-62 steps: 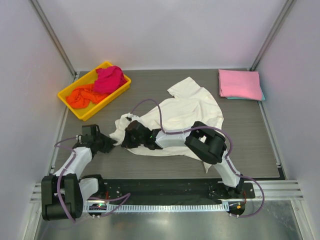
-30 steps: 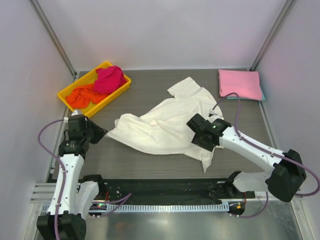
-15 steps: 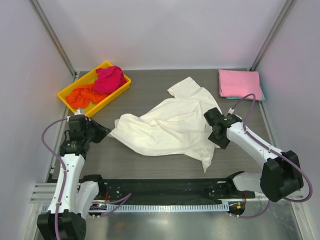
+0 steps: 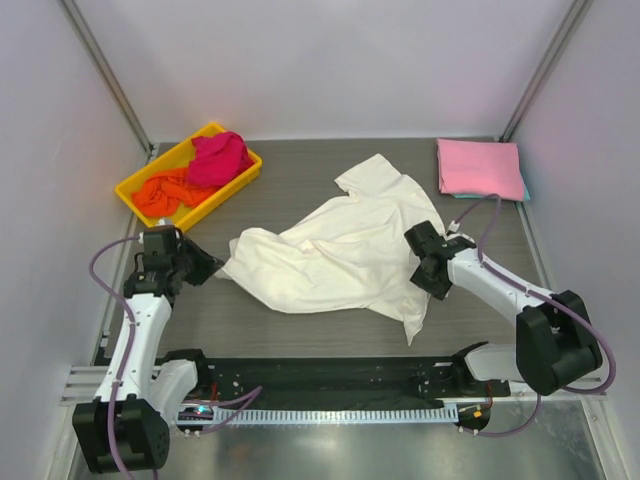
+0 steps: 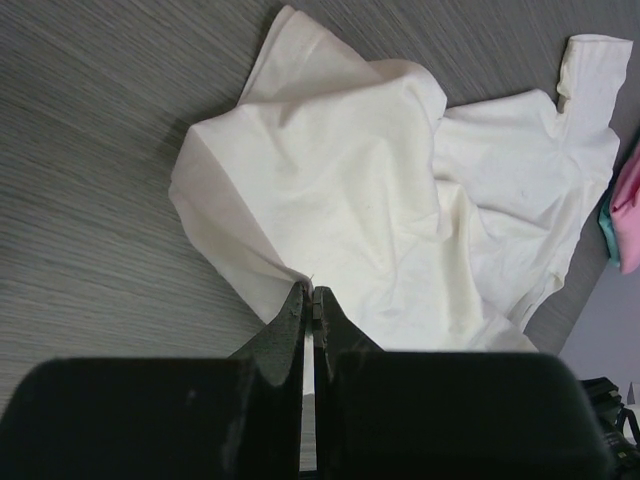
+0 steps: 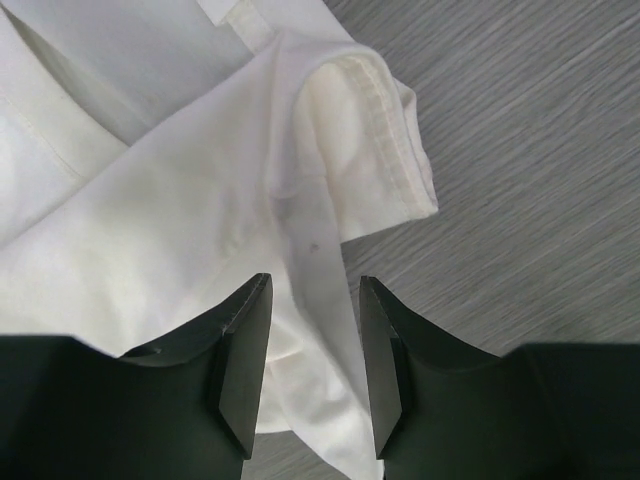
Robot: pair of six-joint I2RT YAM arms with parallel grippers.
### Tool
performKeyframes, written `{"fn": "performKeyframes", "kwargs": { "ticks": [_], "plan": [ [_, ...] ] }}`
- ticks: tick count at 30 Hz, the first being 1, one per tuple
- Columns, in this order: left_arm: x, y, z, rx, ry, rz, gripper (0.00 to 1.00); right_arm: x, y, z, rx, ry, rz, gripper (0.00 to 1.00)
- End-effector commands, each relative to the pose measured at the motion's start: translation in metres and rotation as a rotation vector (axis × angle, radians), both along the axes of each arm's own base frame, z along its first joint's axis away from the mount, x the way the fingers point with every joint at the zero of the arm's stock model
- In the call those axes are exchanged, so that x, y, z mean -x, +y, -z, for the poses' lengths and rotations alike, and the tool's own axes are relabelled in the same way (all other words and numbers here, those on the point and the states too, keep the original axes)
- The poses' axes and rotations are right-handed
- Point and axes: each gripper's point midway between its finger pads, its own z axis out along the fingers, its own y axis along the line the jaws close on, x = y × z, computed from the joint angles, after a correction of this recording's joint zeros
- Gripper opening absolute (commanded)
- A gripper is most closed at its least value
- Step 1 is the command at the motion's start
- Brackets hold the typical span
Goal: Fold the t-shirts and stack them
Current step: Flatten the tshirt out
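The cream-white t-shirt (image 4: 340,250) lies crumpled mid-bench (image 4: 300,175). The left end effector (image 5: 307,300) is pinched closed on its left edge; the right end effector (image 6: 312,292) — 2 fingers parted, gripping nothing — straddles cloth at its right side. A folded pink t-shirt (image 4: 480,167) sits at the far right corner.

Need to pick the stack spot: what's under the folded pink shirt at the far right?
A teal strip peeks out beneath the pink shirt at its near-right edge. The rest is covered, so nothing more can be told.
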Motion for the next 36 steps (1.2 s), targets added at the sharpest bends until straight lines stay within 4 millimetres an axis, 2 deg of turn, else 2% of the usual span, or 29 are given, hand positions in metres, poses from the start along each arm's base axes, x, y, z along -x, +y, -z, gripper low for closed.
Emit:
{"fn": "performKeyframes", "kwargs": {
  "ticks": [1, 4, 7, 8, 10, 11, 12, 14, 17, 22, 27, 29, 30, 34, 36],
  "plan": [
    [-0.013, 0.001, -0.023, -0.01, -0.08, 0.003, 0.0, -0.022, 0.003, -0.011, 0.009, -0.066, -0.004, 0.46],
    [-0.011, 0.004, -0.024, -0.023, -0.086, -0.009, 0.0, -0.015, 0.004, -0.004, -0.011, -0.05, 0.015, 0.46],
    [-0.011, 0.008, -0.025, -0.049, -0.081, -0.02, 0.0, -0.011, -0.003, -0.003, 0.018, -0.058, 0.024, 0.28],
    [-0.011, 0.011, -0.025, -0.064, -0.079, -0.024, 0.0, -0.013, -0.007, -0.005, 0.039, -0.072, 0.026, 0.17],
    [-0.011, 0.015, -0.023, -0.09, -0.062, -0.031, 0.0, -0.017, -0.017, -0.015, 0.088, -0.09, 0.006, 0.08],
    [-0.013, 0.021, -0.028, -0.129, -0.073, -0.033, 0.0, -0.025, -0.028, -0.025, 0.136, -0.116, 0.015, 0.03],
    [-0.014, 0.025, -0.028, -0.15, -0.067, -0.039, 0.0, -0.024, -0.039, -0.027, 0.175, -0.093, 0.025, 0.01],
    [-0.014, 0.039, -0.028, -0.21, -0.052, -0.09, 0.0, -0.03, -0.065, -0.036, 0.232, -0.076, 0.105, 0.01],
    [-0.012, 0.055, -0.028, -0.273, -0.048, -0.157, 0.0, -0.029, -0.086, -0.03, 0.252, -0.033, 0.17, 0.01],
    [-0.009, 0.067, -0.028, -0.326, -0.025, -0.198, 0.0, -0.038, -0.113, -0.032, 0.257, -0.04, 0.232, 0.01],
    [-0.013, 0.072, -0.028, -0.342, -0.015, -0.215, 0.0, -0.059, -0.125, -0.027, 0.245, -0.017, 0.232, 0.01],
    [-0.016, 0.077, -0.032, -0.364, -0.017, -0.227, 0.0, -0.068, -0.122, -0.026, 0.226, -0.013, 0.214, 0.01],
    [-0.015, 0.079, -0.034, -0.376, -0.014, -0.23, 0.0, -0.069, -0.13, -0.028, 0.225, -0.012, 0.23, 0.01],
    [-0.018, 0.084, -0.04, -0.405, -0.023, -0.238, 0.0, -0.086, -0.128, -0.034, 0.215, -0.033, 0.191, 0.02],
    [-0.021, 0.078, -0.039, -0.376, -0.043, -0.214, 0.0, -0.1, -0.118, -0.031, 0.163, -0.047, 0.144, 0.07]
  ]
}}
